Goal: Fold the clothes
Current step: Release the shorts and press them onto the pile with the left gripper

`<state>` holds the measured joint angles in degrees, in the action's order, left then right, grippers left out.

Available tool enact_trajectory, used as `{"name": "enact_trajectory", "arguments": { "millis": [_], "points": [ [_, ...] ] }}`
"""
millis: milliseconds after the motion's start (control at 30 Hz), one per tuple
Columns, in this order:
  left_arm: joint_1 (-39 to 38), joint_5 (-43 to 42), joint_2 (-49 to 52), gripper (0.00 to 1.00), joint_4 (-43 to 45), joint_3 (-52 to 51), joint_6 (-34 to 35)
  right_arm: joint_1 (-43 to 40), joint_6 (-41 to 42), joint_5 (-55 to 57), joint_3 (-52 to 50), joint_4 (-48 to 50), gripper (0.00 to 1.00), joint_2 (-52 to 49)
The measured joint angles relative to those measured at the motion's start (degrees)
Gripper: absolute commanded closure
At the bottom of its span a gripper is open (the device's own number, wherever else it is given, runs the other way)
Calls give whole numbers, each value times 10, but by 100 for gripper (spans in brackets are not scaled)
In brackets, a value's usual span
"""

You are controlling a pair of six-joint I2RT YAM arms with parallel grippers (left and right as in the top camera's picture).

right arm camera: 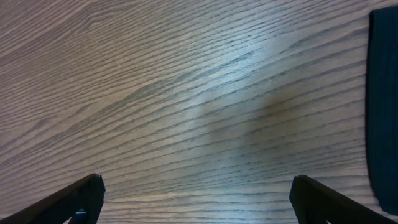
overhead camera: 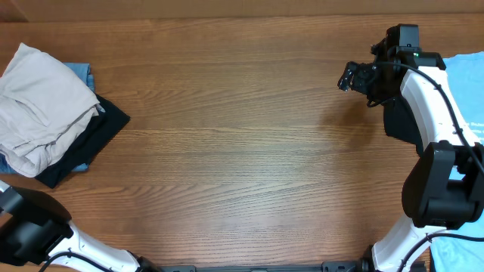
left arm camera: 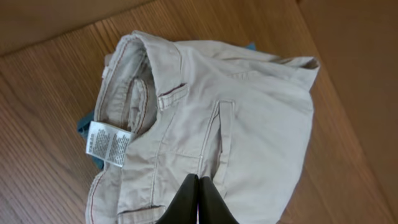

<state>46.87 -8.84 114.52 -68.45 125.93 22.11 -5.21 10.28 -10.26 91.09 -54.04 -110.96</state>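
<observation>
Beige trousers (overhead camera: 38, 106) lie crumpled on top of a pile at the table's left edge, over a blue garment (overhead camera: 82, 73) and a black garment (overhead camera: 102, 132). In the left wrist view the trousers (left arm camera: 249, 106) lie mid-frame, waistband and white label (left arm camera: 107, 144) to the left. My left gripper (left arm camera: 198, 186) is shut with nothing between its fingers, over the trousers. My right gripper (overhead camera: 352, 75) is open and empty above bare wood at the far right, and it also shows in the right wrist view (right arm camera: 196, 193).
A black garment (overhead camera: 401, 121) lies under the right arm, its edge showing in the right wrist view (right arm camera: 382, 112). A light blue garment (overhead camera: 467, 83) lies at the right edge. The wooden table (overhead camera: 242, 151) spans the middle. The left arm's base (overhead camera: 30, 230) is at the bottom left.
</observation>
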Motion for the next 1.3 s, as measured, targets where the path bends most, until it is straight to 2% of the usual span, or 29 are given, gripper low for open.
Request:
{"name": "enact_trajectory", "arguments": {
  "millis": [267,533,900,1033,1167,1200,1267,1300],
  "points": [
    [0,20,103,96,38,-30,-44,0,0,0,0,0,0,0],
    [4,70,105,90,12,-30,-36,0,0,0,0,0,0,0],
    [24,99,106,96,-11,-48,-10,0,0,0,0,0,0,0],
    [23,40,91,96,-22,-48,-9,0,0,0,0,0,0,0],
    [-3,-50,-5,96,-19,-48,0,0,0,0,0,0,0,0],
    [-16,-60,-25,93,-19,-45,1,0,0,0,0,0,0,0],
    [-68,-82,-60,63,-22,-37,2,0,0,0,0,0,0,0],
    [-95,-87,-61,31,-25,-37,4,0,0,0,0,0,0,0]
  ]
}}
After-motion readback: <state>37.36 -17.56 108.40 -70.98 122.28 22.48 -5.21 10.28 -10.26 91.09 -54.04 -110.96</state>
